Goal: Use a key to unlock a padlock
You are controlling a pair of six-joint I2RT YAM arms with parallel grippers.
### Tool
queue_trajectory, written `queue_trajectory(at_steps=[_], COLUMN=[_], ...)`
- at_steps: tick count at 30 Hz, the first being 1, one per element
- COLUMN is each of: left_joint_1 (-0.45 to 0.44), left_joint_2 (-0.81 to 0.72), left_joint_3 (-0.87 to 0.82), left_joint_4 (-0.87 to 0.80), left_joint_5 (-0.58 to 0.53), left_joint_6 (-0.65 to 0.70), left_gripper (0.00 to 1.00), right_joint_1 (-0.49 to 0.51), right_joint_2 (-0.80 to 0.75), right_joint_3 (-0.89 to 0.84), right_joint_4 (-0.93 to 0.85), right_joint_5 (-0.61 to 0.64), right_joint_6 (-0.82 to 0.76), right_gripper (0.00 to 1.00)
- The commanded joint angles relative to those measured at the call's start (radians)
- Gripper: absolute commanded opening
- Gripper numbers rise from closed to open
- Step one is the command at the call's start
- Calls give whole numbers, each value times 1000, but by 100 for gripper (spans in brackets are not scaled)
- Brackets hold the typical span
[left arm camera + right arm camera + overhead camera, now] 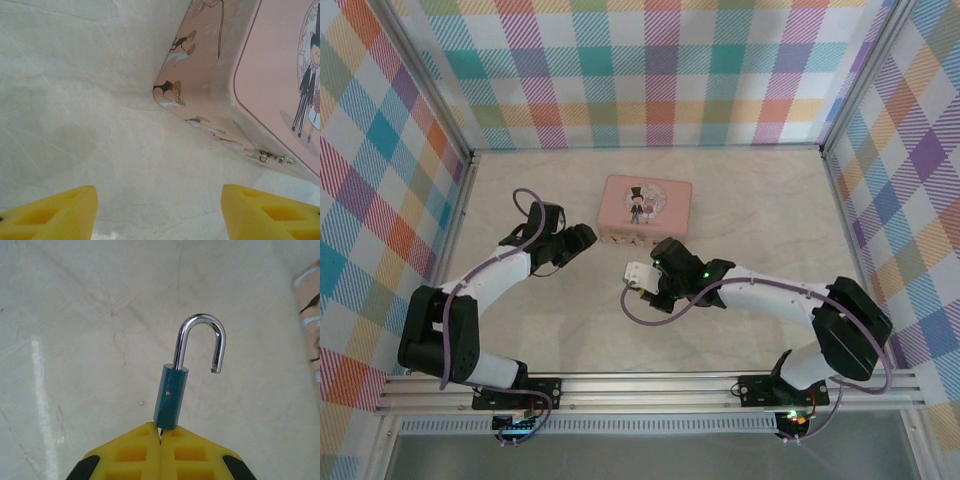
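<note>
At the right gripper (160,445) tips: yellow fingers pressed tight together, pinching the key (161,436). Only a thin metal sliver of it shows in the seam between the pads. The key's far end runs up into the bottom of the padlock (171,396), so the lock stands off the fingertips, carried above the table (75,340) and not touching it. The teal body is roughly upright in the right wrist view, leaning slightly right. Its shackle (181,345) is popped: one leg sits in the body, and the free end hangs clear, beside the body's top. A strip of the pink tin (306,295) shows at the right edge of that view, apart from the lock.

Left gripper (160,220): fingers wide apart, nothing between them, bare table under the gap. Just ahead and to its right sits the pink tin (270,65), corner toward the gripper, with a small metal clasp (270,157) on its side wall. No contact between fingers and tin.

From the top view: left gripper (588,238) just beside the tin's (647,208) left near corner, right gripper (635,282) near the tin's front edge, tips pointing left. The two grippers are near each other, not touching. I cannot pick out the padlock and key from above; they are too small.
</note>
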Motion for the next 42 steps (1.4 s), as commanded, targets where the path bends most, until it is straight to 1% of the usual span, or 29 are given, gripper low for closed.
queue_trajectory(at_steps=[1,10,15,19,21,23,25,26,27,28,29,30,32,35,36,38,40,42], left_joint_1=[-14,-19,-20,-20,-20,-20,-20,-20,-20,-20,-20,-20,-20,-19,-19,-18,-14,-13], left_joint_2=[-49,-52,-47,-48,-57,-65,-71,-76,-78,-80,-82,-83,-85,-87,-90,-100,-99,-87], left_joint_3=[-39,-78,-79,-84,-88,-87,-87,-82,-77,-71,-62,-53,-30,13,29,55,87,128], left_joint_4=[23,31,34,34,34,28,20,16,11,4,-2,-12,-32,-65,-105,-122,-145,-180], left_joint_5=[23,12,4,3,-2,-10,-18,-22,-27,-31,-36,-44,-62,-109,-141,-199,-257,-328], left_joint_6=[9,-15,-20,-24,-25,-24,-22,-21,-20,-16,-11,-4,9,34,41,63,86,125], left_gripper=[67,68,68,68,68,69,73,80,85,89,93,100,100,100,100,100,100,100], right_joint_1=[14,41,44,44,44,40,19,4,-11,-24,-36,-49,-77,-142,-172,-238,-300,-357], right_joint_2=[35,154,184,184,151,111,64,41,18,-4,-25,-45,-83,-135,-152,-179,-199,-214], right_joint_3=[-12,3,3,20,8,-8,-10,-9,-10,-12,-13,-12,-10,-7,-7,-2,-1,5], right_joint_4=[-40,-41,-21,-30,-9,14,14,12,13,11,14,15,13,30,39,42,54,65], right_joint_5=[-42,-38,-42,-6,31,67,80,83,83,79,86,93,79,99,110,95,114,179], right_joint_6=[61,90,93,115,125,139,169,190,208,221,239,260,288,370,428,487,546,596], right_gripper=[0,0,2,18,31,42,51,55,57,68,100,100,100,100,100,100,100,100])
